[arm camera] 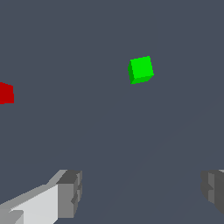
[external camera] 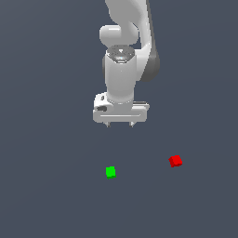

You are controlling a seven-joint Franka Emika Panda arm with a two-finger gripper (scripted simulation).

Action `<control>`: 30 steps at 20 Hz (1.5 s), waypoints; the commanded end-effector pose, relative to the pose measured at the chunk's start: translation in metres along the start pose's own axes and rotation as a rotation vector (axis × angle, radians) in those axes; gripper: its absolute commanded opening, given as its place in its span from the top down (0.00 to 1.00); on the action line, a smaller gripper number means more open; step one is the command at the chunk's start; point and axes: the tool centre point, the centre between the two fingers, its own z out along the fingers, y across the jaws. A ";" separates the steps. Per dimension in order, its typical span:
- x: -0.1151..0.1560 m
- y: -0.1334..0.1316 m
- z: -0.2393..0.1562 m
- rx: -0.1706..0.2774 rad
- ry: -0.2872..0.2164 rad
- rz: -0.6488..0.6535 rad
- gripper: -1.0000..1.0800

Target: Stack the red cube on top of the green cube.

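A white robot arm holds its hand (external camera: 120,124) above a dark grey tabletop (external camera: 46,186), fingers spread wide with nothing between them. The green cube (external camera: 110,172) sits on the tabletop below the hand. The red cube (external camera: 175,161) lies well apart toward the exterior view's right, not stacked.

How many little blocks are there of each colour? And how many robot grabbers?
Small bright red cube: 1
Small bright green cube: 1
White robot gripper: 1
Total: 3 things, 2 cubes lying apart on the grey floor and 1 gripper above them, holding nothing.
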 end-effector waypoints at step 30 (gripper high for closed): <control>0.065 -0.200 0.094 0.006 -0.029 -0.069 0.04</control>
